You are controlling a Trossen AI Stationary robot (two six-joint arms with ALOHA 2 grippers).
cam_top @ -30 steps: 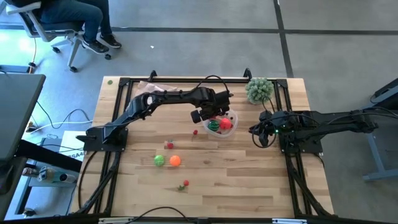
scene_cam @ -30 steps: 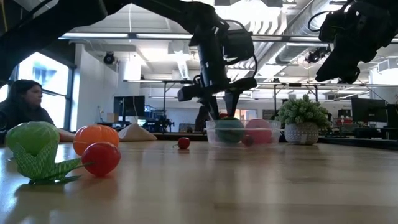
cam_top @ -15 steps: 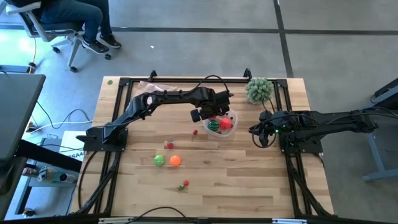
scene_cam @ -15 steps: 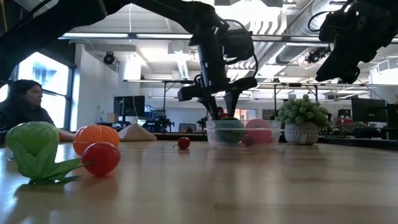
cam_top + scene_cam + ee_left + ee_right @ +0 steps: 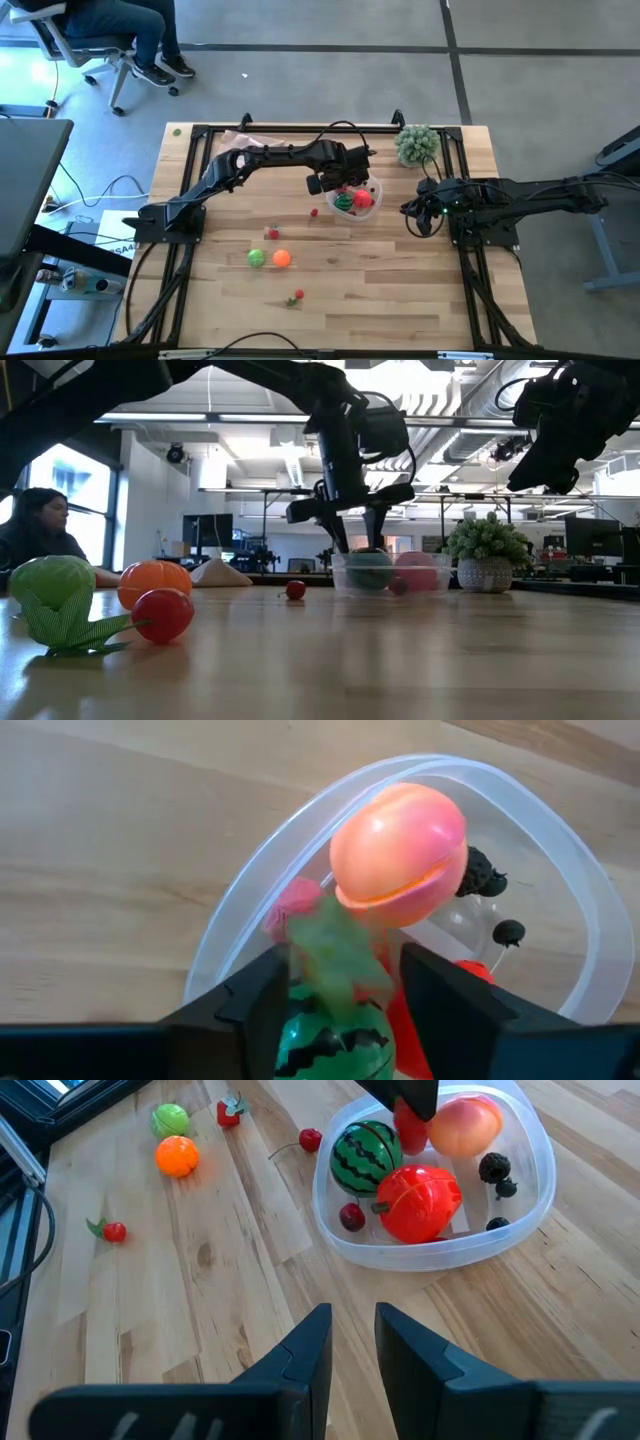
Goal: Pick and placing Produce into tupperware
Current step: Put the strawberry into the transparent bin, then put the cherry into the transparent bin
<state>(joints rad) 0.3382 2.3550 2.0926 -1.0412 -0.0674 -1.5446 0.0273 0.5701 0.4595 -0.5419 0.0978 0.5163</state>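
The tupperware [image 5: 377,188] stands on the table's far half and holds a striped green ball [image 5: 366,1156], a big red piece [image 5: 420,1204], a peach-coloured ball [image 5: 400,840] and dark berries [image 5: 494,1168]. My left gripper [image 5: 345,1010] hangs open over the tub's left side. A small red piece with green leaves [image 5: 410,1125] is just below its fingers. A green ball [image 5: 257,258], an orange ball [image 5: 282,258] and small red pieces [image 5: 272,233] lie on the table. My right gripper [image 5: 355,1345] waits open, off the table to the tub's right. My left gripper stands from above, fingers pointing down, on either side of the small red piece's green leaves [image 5: 335,955]. The piece is just falling into the tub, above the striped ball and the peach-coloured ball. Whether a finger [image 5: 450,1005] touches it, I cannot tell.
A bushy pale-green plant in a pot [image 5: 417,145] stands at the far right corner, close behind the tub. A red cherry [image 5: 314,212] lies just left of the tub, and another small red piece [image 5: 297,296] lies near the near edge. A person sits beyond the table's far left.
The left gripper's fingers have spread a little over the tub in the low view; the arm has otherwise kept its place.
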